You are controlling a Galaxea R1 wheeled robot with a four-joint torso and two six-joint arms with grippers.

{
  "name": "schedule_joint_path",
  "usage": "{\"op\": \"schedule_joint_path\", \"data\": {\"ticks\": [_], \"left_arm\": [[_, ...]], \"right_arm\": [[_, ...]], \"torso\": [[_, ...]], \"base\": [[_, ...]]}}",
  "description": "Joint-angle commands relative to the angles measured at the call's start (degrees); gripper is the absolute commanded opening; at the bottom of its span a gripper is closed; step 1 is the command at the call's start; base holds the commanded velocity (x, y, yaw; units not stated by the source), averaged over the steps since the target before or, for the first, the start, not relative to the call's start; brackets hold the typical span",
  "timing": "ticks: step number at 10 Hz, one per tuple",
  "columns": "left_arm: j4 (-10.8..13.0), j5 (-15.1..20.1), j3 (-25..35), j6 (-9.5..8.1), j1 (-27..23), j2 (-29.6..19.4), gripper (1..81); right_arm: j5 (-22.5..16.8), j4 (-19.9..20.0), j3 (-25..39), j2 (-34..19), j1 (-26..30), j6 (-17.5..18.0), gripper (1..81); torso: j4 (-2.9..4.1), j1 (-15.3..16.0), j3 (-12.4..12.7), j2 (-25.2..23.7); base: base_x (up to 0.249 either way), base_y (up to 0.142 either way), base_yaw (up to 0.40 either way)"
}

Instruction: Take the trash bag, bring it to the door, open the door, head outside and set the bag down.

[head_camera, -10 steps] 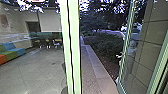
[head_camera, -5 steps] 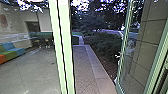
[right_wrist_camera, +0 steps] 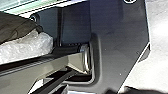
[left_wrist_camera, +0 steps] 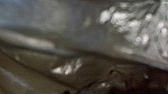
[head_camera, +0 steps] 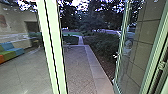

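Crumpled, shiny dark plastic of the trash bag shows very close in the left wrist view, with bright glints on its folds. In the right wrist view, dark plastic of the bag lies over a crinkled, translucent part, beside the robot's jointed bar. How the bag is held cannot be made out. The glass door, in a green frame, stands at the right of the head view, with a paved path visible through the opening.
A pale green post bounds the opening on the left. Paving runs ahead, edged by a lighter kerb and shrubs. Colourful seats show at far left, beyond the post. A pale figure shows in the door glass.
The head camera has moved with the robot: the green post now stands farther left in the picture, and more paving shows between it and the door.
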Motion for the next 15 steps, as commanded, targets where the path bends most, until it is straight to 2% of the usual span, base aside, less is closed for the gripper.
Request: {"op": "schedule_joint_path", "data": {"ticks": [1,11,12,14,15], "left_arm": [[0.53,3.78,0.06,0.27,-2.77,0.07,1.0],[0.61,3.78,0.15,0.28,-2.76,0.07,1.0],[0.53,3.78,0.15,0.27,-2.67,0.07,1.0],[0.53,3.78,0.15,0.36,-2.68,0.07,1.0],[0.53,3.78,0.15,0.36,-2.76,0.07,1.0]], "right_arm": [[-3.41,-0.05,0.29,0.15,3.05,-0.23,81.1],[-2.80,-0.40,-0.59,0.33,2.17,-0.32,81.1],[-2.80,-0.49,-0.51,0.33,2.09,-0.32,81.1],[-2.80,-0.49,-0.42,0.42,2.17,-0.40,81.1],[-2.80,-0.49,-0.59,0.42,2.25,-0.40,81.1]], "torso": [[0.00,0.00,0.00,0.00],[0.00,0.00,0.00,0.00],[0.00,0.00,-4.74,0.00],[0.00,-0.05,-6.30,-0.02],[0.00,-0.05,-2.31,-0.02]], "base": [[0.000,-0.131,0.000],[0.000,-0.131,0.000],[0.000,-0.132,0.000],[0.000,-0.132,0.000],[0.000,-0.118,0.000]]}}
